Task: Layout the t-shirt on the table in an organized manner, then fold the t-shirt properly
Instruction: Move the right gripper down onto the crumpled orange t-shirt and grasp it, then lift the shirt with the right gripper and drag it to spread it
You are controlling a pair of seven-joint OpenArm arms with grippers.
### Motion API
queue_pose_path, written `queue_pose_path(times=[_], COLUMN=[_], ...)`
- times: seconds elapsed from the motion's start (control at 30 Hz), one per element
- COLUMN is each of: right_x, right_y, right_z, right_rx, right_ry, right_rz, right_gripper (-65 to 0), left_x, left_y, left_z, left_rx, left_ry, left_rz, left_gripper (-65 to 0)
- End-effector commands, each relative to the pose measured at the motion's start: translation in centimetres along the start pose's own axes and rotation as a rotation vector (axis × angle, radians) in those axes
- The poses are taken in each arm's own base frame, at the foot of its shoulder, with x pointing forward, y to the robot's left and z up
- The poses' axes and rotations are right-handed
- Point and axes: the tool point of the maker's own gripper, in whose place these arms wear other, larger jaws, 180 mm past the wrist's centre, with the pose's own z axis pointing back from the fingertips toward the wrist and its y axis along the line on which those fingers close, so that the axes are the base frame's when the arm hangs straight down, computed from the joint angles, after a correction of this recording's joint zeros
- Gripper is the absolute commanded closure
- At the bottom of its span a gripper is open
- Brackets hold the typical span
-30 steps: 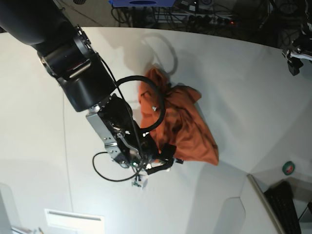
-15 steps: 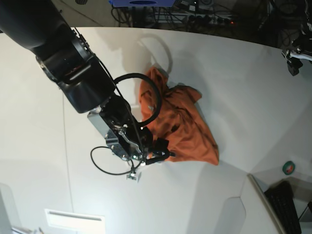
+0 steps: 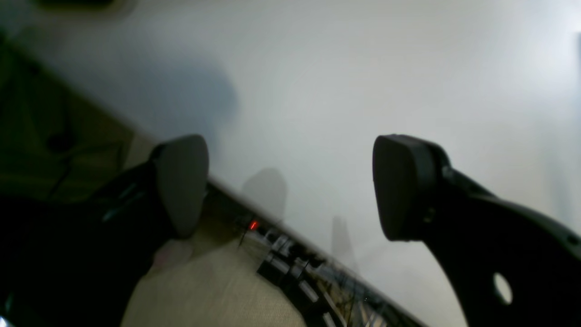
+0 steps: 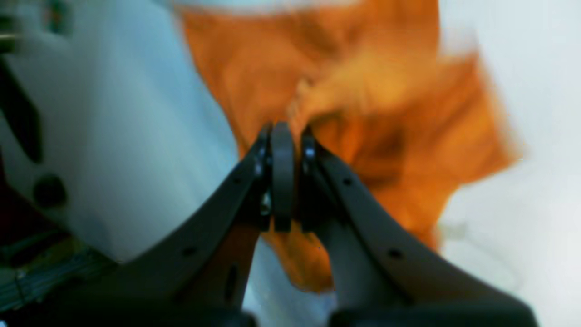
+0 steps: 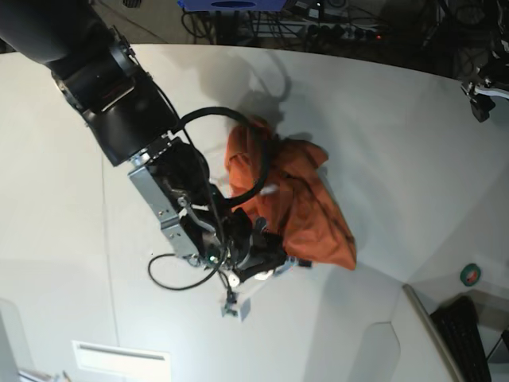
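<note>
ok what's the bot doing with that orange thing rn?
The right gripper has its jaws shut at the edge of the crumpled orange t-shirt; cloth looks pinched, though the wrist view is too blurred to confirm. The shirt lies bunched on the white table, not laid out yet. The left gripper hangs open near the table's edge, away from the shirt, holding nothing.

A: Where does the base view sit?

B: High above the bench, looking down on nearly all of it, from well back.

A: And the right wrist view?

B: Mounted behind the right fingers, looking along them, very close to the shirt and blurred. It shares the shirt and the right fingers with the base view.

A: The left wrist one?

B: Behind the left fingers, tilted across bare bench and its edge. Only the bench is shared.
</note>
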Motion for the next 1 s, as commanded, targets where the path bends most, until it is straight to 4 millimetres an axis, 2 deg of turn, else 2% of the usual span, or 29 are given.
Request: queue_pose_path(times=[0.0,0.17,0.27,0.4,0.5,0.53,0.6,0.73,0.8,0.97], right_x=[3.4,8.8,11.8,15.1,15.2,14.1,11.4,4.0,-0.6,-13.5], right_y=[0.9,1.4,3.0,7.0,10.1,10.8,10.7,8.2,6.9,2.6], right_z=[1.3,5.4,8.5,14.1,18.6,19.4,19.3,16.1,14.8,12.4], right_rx=[0.028,0.062,0.107,0.216,0.323,0.355,0.379,0.370,0.383,0.381], right_ry=[-0.083,-0.200,-0.297,-0.456,-0.553,-0.548,-0.488,-0.298,-0.193,0.106], right_rz=[0.027,0.117,0.175,0.268,0.331,0.343,0.336,0.282,0.301,0.247], right_gripper=[0.0,0.0,0.0,0.0,0.0,0.0,0.0,0.0,0.0,0.0], left_x=[2.2,2.9,3.4,3.8,4.2,4.3,4.4,4.8,5.1,5.5], left_y=[-0.1,0.4,0.5,0.5,0.3,0.2,0.2,-0.1,-0.2,-0.6], left_z=[0.0,-0.3,-0.3,-0.3,-0.5,-0.6,-0.6,-0.7,-0.8,-1.0], left_rx=[-0.012,-0.007,-0.007,-0.007,-0.010,-0.012,-0.012,-0.017,-0.018,-0.025], left_ry=[-0.061,-0.068,-0.073,-0.079,-0.090,-0.094,-0.095,-0.107,-0.112,-0.123], left_rz=[-0.010,-0.026,-0.038,-0.043,-0.037,-0.035,-0.034,-0.030,-0.026,-0.021], left_gripper=[-54.1,-54.1,-54.1,-54.1,-54.1,-54.1,-54.1,-54.1,-54.1,-54.1])
